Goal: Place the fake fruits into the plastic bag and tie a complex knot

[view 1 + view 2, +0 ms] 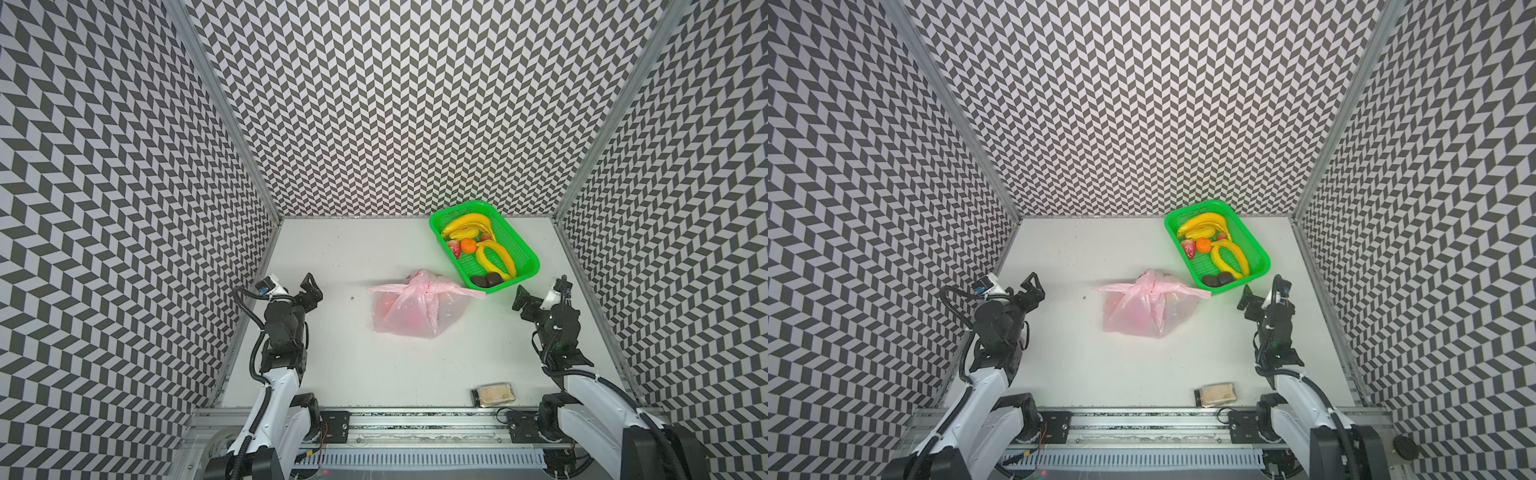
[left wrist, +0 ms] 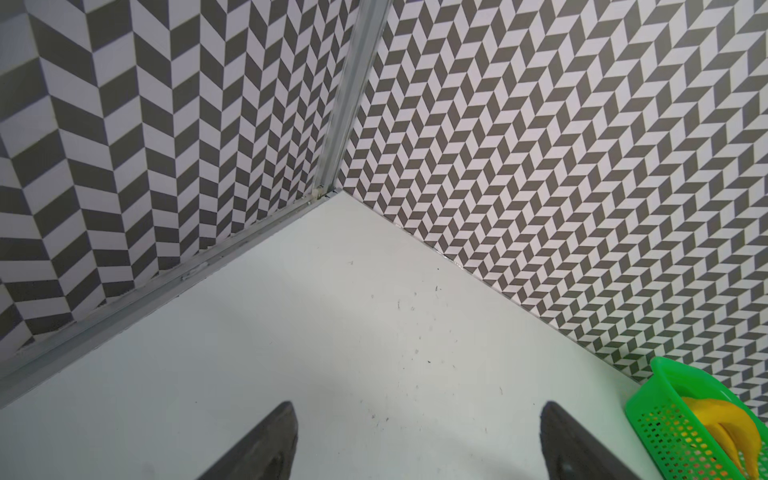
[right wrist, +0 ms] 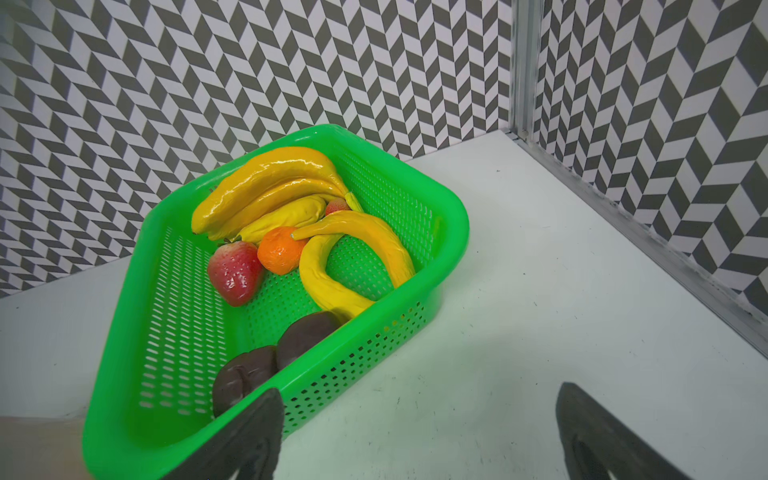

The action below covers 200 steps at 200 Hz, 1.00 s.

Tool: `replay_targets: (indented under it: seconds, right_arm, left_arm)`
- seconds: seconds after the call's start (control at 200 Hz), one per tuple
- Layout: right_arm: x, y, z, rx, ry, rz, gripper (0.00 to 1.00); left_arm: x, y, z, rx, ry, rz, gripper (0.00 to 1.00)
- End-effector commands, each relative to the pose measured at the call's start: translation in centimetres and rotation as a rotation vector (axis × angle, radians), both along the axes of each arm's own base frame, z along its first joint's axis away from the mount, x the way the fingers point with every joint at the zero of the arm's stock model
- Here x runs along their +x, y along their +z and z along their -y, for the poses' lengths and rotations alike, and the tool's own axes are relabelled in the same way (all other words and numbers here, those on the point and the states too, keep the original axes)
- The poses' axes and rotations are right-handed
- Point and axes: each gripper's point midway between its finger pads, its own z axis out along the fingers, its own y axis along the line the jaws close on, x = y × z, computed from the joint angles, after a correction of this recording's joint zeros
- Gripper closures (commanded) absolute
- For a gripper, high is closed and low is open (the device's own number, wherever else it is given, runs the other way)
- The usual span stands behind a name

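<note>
Knotted plastic bag (image 1: 409, 316) sits mid-table; left gripper (image 2: 419, 405) and right gripper (image 3: 420, 390) are both spread open and empty.
The bag's handles are bunched into a knot (image 1: 420, 286) with two loose ends sticking out sideways. Just beside it, the green mesh basket (image 3: 453, 224) holds bananas (image 3: 270, 178), an orange (image 3: 280, 249), a strawberry (image 3: 235, 272) and two dark brown fruits (image 3: 307, 336). The grippers flank the bag, well apart from it.

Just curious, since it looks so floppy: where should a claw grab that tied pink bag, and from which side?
Probably the knot, the tight bunch on top of the plastic bag. It looks compact and narrow, while the film below is slack. Come from above, jaws straddling the bunch crosswise to its two loose ends, which stick out sideways.
</note>
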Motion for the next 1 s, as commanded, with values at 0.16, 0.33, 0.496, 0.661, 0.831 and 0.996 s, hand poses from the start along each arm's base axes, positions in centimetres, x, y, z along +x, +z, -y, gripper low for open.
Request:
replay_targets:
  seconds: [0.16, 0.33, 0.496, 0.661, 0.831, 0.996]
  right_arm:
    - [0.5, 5.1, -2.1, -0.162, 0.144, 0.289, 0.01]
    - [-0.1, 6.5, -3.2, -0.193, 0.201, 0.408, 0.01]
    - [0.1, 6.0, -3.5, -0.206, 0.218, 0.429, 0.01]
    - [0.4, 5.3, -3.7, -0.205, 0.224, 0.442, 0.01]
    - [1.1, 5.0, -3.2, -0.187, 0.193, 0.427, 0.01]
    - [3.4, 4.2, -3.0, -0.18, 0.189, 0.368, 0.01]
  left_arm:
    - [0.1, 1.2, -1.4, 0.104, 0.087, 0.037, 0.08]
    - [0.6, -0.3, -1.6, 0.144, 0.091, 0.004, 0.03]
    - [1.2, -1.1, -1.3, 0.175, 0.068, -0.017, 0.02]
    - [1.4, -0.8, -0.6, 0.233, 0.022, 0.021, 0.02]
    - [2.4, -1.7, 1.0, 0.287, -0.069, 0.019, 0.0]
    - [2.7, -2.1, 2.5, 0.366, -0.136, 0.044, 0.0]
